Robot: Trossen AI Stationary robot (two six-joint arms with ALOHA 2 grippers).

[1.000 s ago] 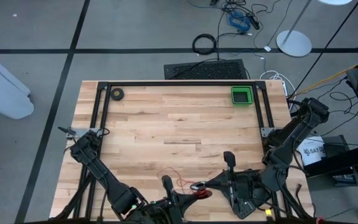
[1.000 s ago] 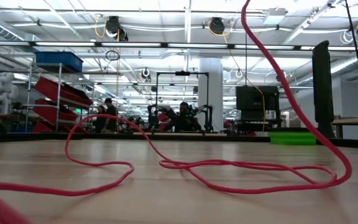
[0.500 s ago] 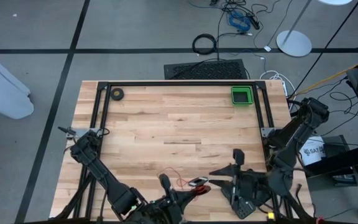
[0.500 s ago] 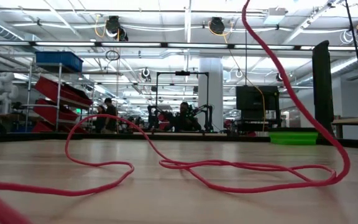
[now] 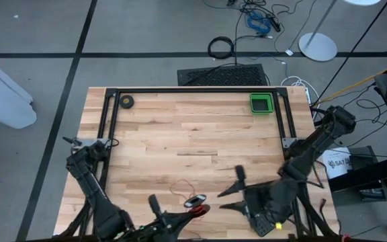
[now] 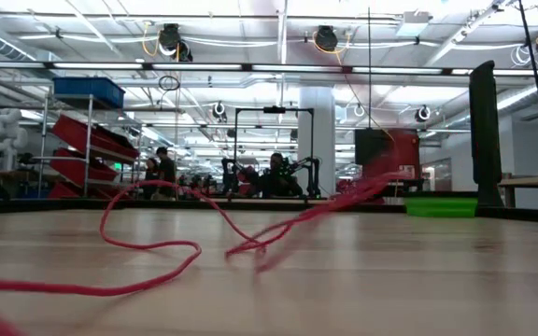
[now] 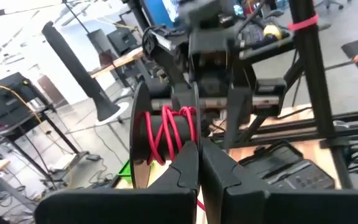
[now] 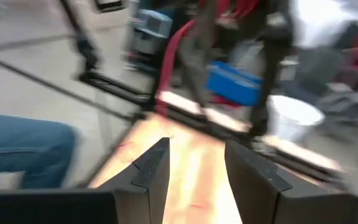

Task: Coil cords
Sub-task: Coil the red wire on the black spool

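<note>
On the worktop [image 5: 193, 134] the coiling looks only partly done. A slack run of the cords [image 6: 148, 266] lies in loose loops across the wood near the front edge, not yet wound. Several red turns sit on a dark spool [image 7: 166, 134] just beyond the left gripper [image 7: 199, 163], whose jaws are pinched together (on the spool's edge, it seems). The right gripper [image 8: 194, 163], front right, has jaws parted and empty.
</note>
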